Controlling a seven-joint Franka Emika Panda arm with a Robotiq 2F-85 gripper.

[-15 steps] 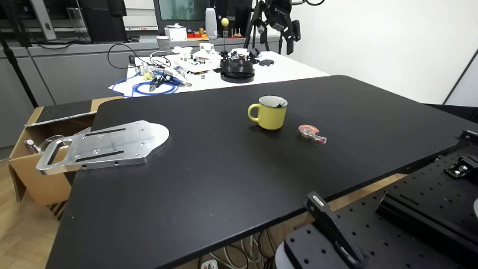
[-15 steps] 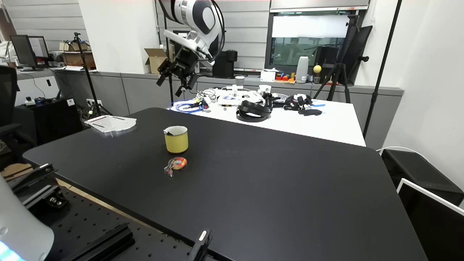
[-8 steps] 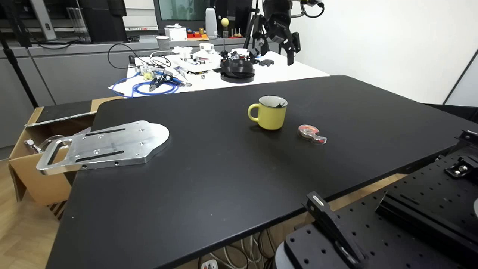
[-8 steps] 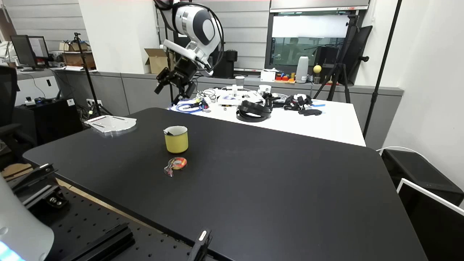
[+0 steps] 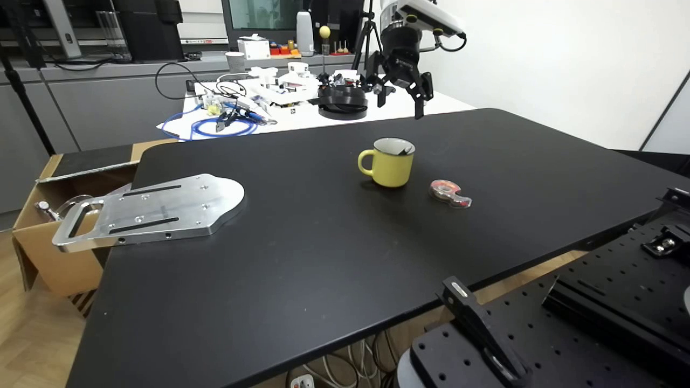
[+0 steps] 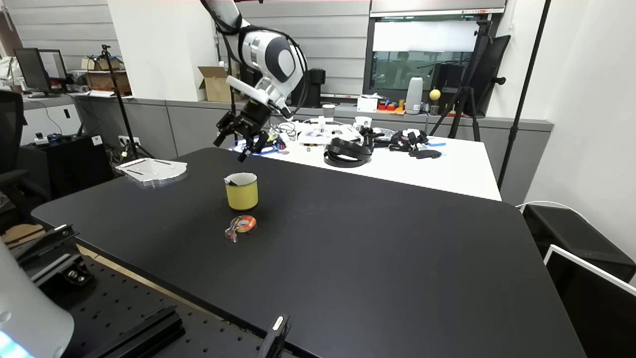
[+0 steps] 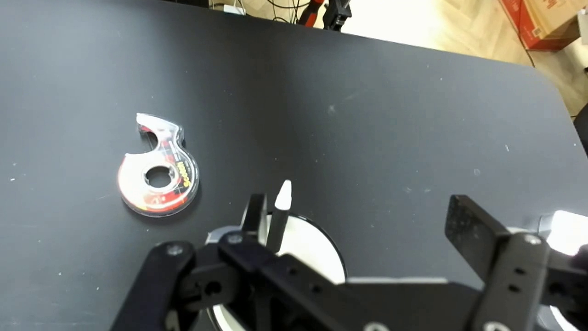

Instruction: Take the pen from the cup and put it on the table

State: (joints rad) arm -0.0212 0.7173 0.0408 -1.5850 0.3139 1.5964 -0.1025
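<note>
The claw (image 5: 400, 109) gapes wide, clear of the cup (image 5: 392, 168).

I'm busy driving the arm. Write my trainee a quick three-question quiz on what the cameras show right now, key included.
1. Multiple choice. The cup on the table holds the pen. In the wrist view, the pen's tip past the rim is: A) red; B) white; C) yellow.
2. Fill in the word. The gripper is ____ (open or shut).
3. True or false. The pen already lies on the table.

Key: 1. B. 2. open. 3. False; it is in the cup.
</note>
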